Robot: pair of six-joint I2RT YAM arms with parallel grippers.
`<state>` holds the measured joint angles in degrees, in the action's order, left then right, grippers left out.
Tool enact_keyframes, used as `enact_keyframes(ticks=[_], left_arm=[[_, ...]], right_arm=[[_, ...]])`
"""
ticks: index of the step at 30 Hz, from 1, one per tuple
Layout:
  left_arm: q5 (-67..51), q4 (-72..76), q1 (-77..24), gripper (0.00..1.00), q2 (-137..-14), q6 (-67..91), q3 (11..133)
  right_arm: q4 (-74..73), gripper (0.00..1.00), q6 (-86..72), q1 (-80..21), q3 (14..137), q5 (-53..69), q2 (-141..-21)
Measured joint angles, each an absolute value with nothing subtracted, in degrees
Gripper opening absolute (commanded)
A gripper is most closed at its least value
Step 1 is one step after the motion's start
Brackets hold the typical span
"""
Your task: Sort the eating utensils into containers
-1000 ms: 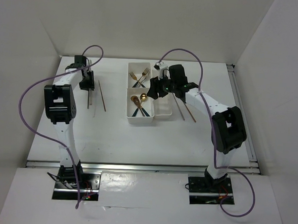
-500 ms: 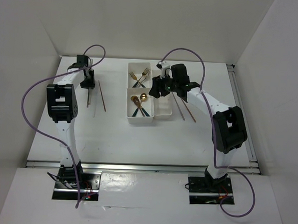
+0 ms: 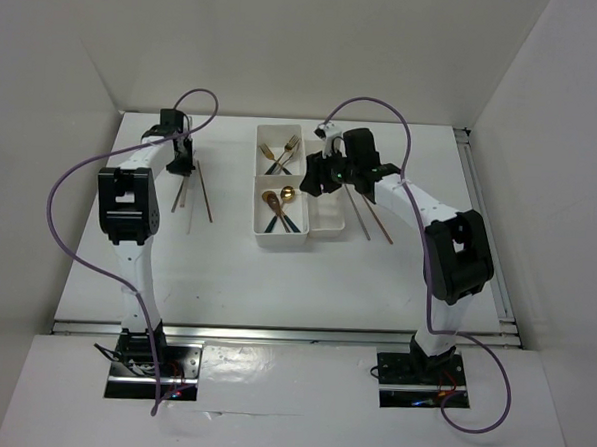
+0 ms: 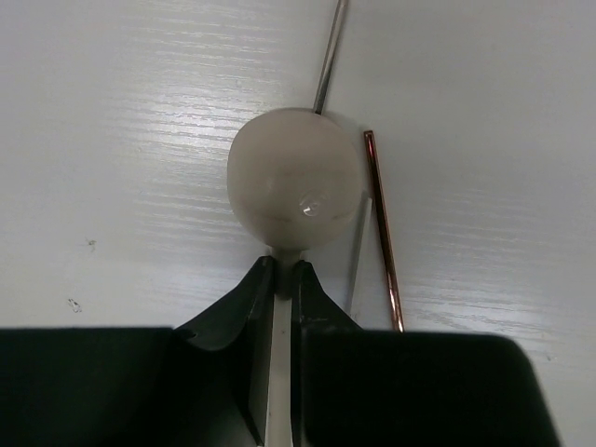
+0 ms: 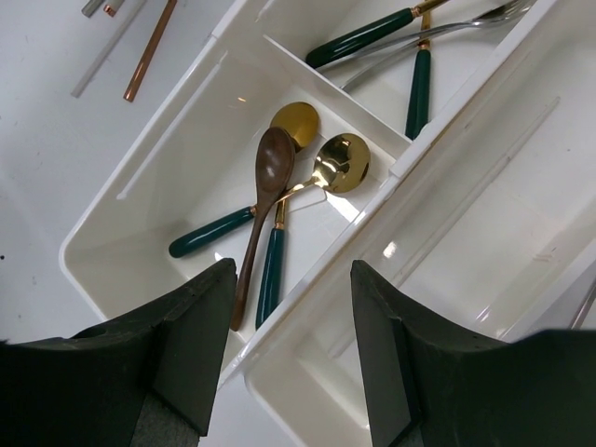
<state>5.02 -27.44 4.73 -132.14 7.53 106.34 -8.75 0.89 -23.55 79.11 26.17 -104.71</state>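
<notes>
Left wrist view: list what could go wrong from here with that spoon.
The left gripper pinches the spoon only by its thin neck, so it may swivel or slip in transit. Its bowl lies over the silver chopstick beside the copper chopstick; a low sweep could scatter them. The right gripper hangs open over the tray, risking a clash.

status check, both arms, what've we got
Left gripper shut on pale spoon. Right gripper open over white tray. Copper chopstick close beside spoon.
</notes>
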Motion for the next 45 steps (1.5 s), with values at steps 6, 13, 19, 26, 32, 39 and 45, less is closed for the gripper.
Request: enact_keyframes(ticks=[6,13,19,26,32,39,45], left_arm=[[4.86,-26.26,4.73,0.00,-131.00,7.51,104.66],[3.09,-31.00,4.73,0.00,-128.51,7.49,104.31],[1.69,-33.12,4.73,0.00,-121.93,7.49,104.29],[-5.48,-34.15,4.49,0.00,-114.98,7.51,104.14],[-15.44,-34.17,0.36,0.00,-106.48,7.51,100.36],[-24.25,-33.01,-10.68,0.00,-102.32,7.75,100.18],[-25.82,-31.09,-17.52,0.00,-102.32,7.79,97.10]], right_arm=[[-8.73,0.60,0.89,-23.44,79.11,26.37,-104.71],[-8.73,0.60,0.51,-23.44,79.11,26.81,-104.71],[-8.73,0.60,0.27,-23.44,79.11,26.92,-104.73],[-8.64,0.60,0.27,-23.44,79.02,27.05,-104.71],[-8.56,0.72,0.40,-23.44,76.73,23.99,-103.88],[-8.88,0.87,0.75,-20.56,74.54,17.93,-102.32],[-10.04,0.89,0.71,-12.64,74.54,15.11,-99.88]])
